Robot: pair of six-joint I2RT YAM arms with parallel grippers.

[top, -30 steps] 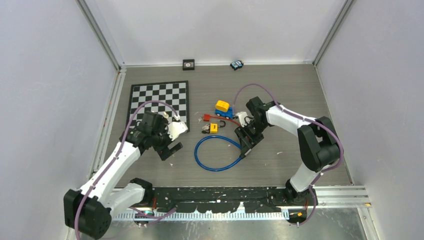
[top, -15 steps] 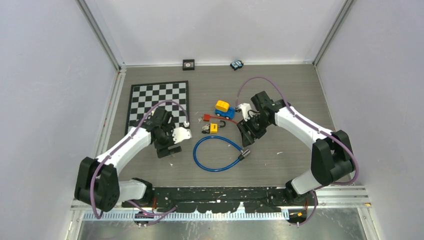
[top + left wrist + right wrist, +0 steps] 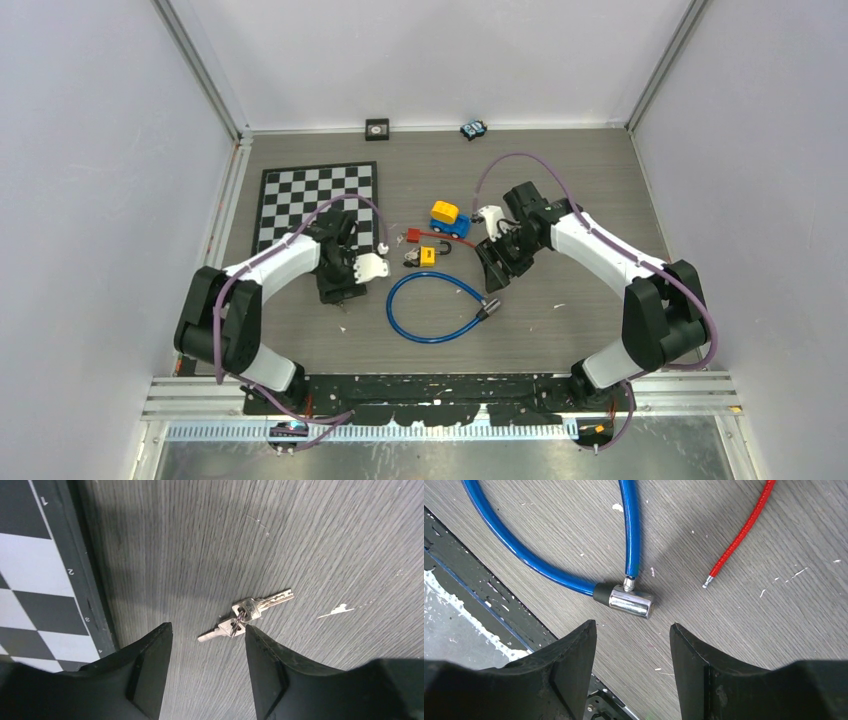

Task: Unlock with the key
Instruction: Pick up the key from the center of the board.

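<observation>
While the left gripper and the right gripper gape wide and hold nothing, two flat silver keys on a ring lie on the grained grey table, left of the glossy blue cable loop. The keys sit between the left gripper's black fingers. The loop's chrome barrel sits under the right gripper. From above, the keys seem hidden.

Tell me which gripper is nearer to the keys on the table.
Left. The left gripper hangs open right above the keys, which show between its jaws. The right gripper is open far off, over the metal end of the blue cable lock.
</observation>
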